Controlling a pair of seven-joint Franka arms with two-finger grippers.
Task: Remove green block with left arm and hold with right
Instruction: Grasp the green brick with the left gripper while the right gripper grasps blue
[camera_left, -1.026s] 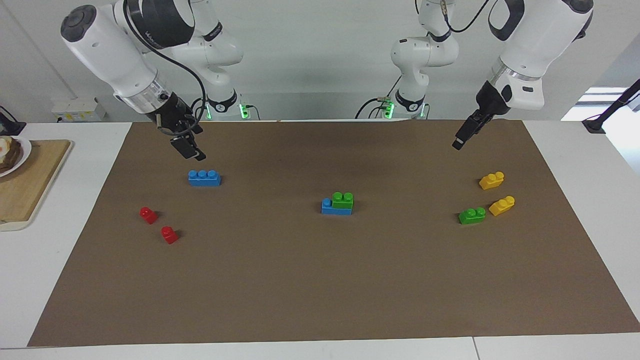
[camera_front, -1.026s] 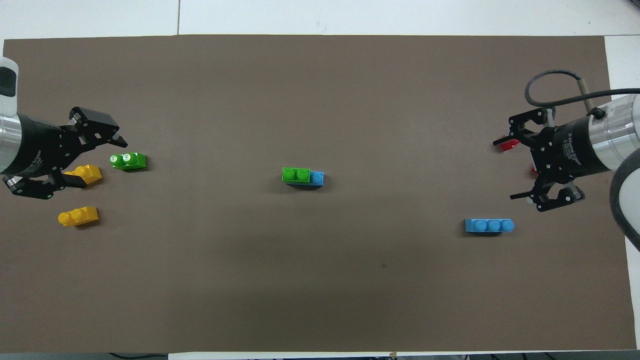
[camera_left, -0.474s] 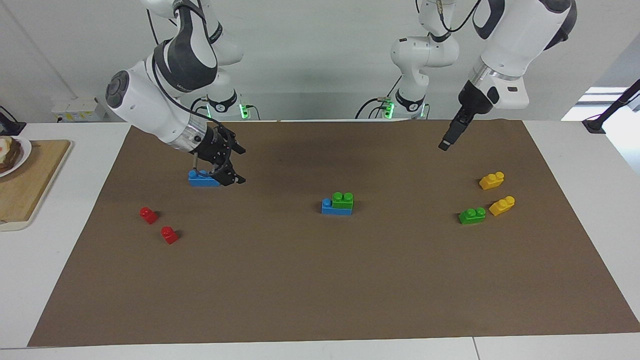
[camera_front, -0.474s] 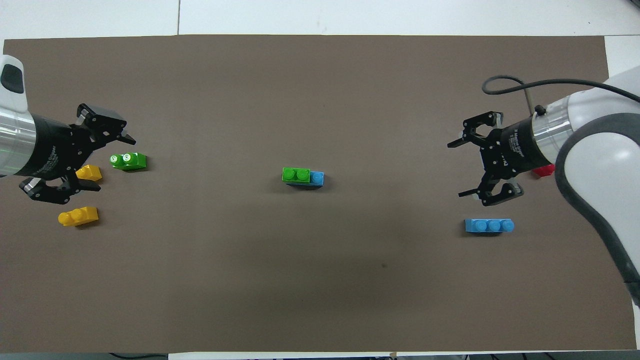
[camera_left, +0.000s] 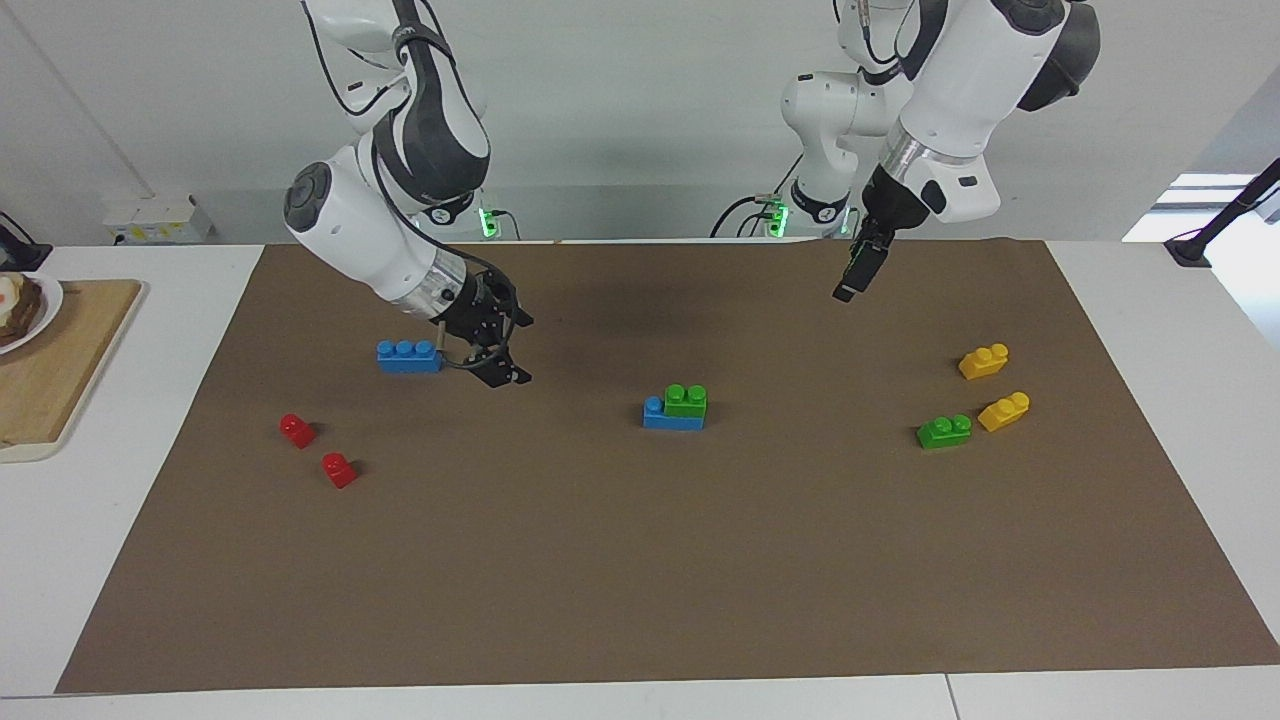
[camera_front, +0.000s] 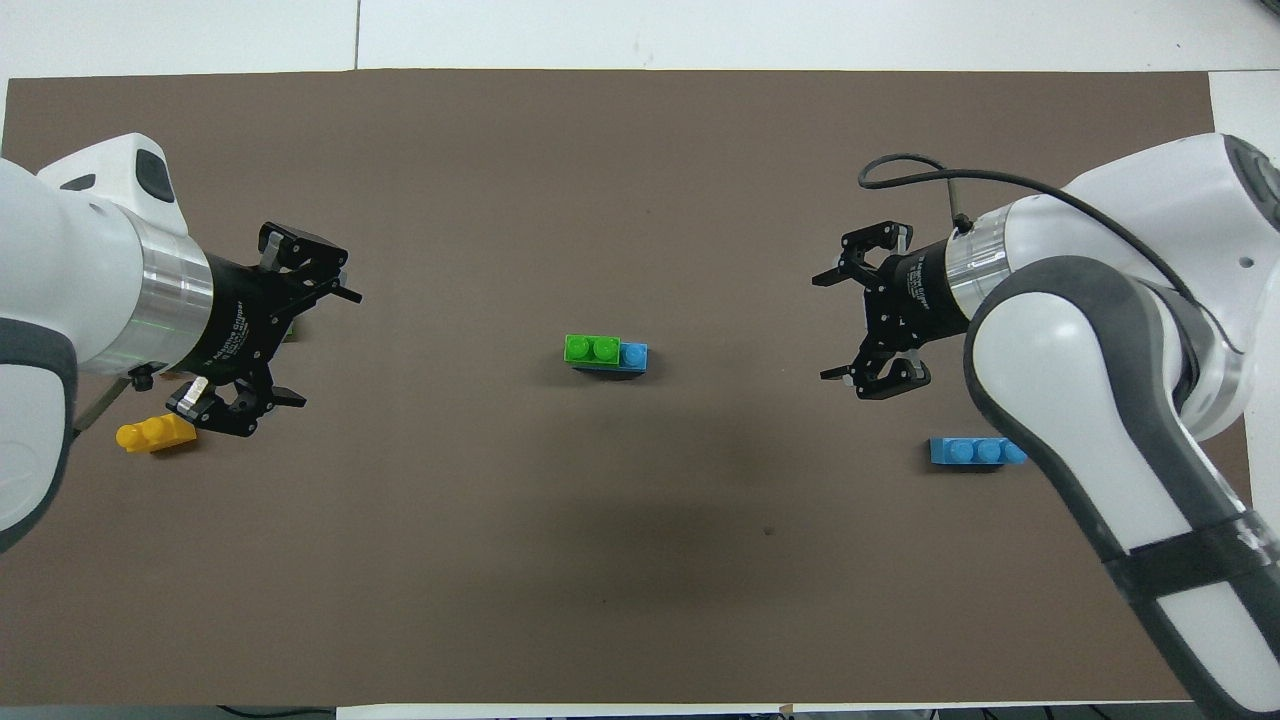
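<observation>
A green block (camera_left: 686, 400) with two studs sits on one end of a blue brick (camera_left: 660, 417) at the middle of the brown mat; it also shows in the overhead view (camera_front: 592, 348). A second green block (camera_left: 944, 431) lies loose toward the left arm's end, covered by the left arm in the overhead view. My left gripper (camera_front: 328, 348) is open and empty, raised over the mat, apart from both green blocks; it also shows in the facing view (camera_left: 848, 285). My right gripper (camera_left: 520, 350) is open and empty, raised over the mat between a loose blue brick (camera_left: 409, 356) and the stacked pair.
Two yellow bricks (camera_left: 983, 361) (camera_left: 1003, 411) lie beside the loose green block. Two red bricks (camera_left: 297, 430) (camera_left: 339, 469) lie toward the right arm's end. A wooden board (camera_left: 60, 370) with a plate of food (camera_left: 20, 305) sits off the mat there.
Both grippers have moved toward the middle of the mat. The right gripper came down some and passed the loose blue brick. No brick has moved.
</observation>
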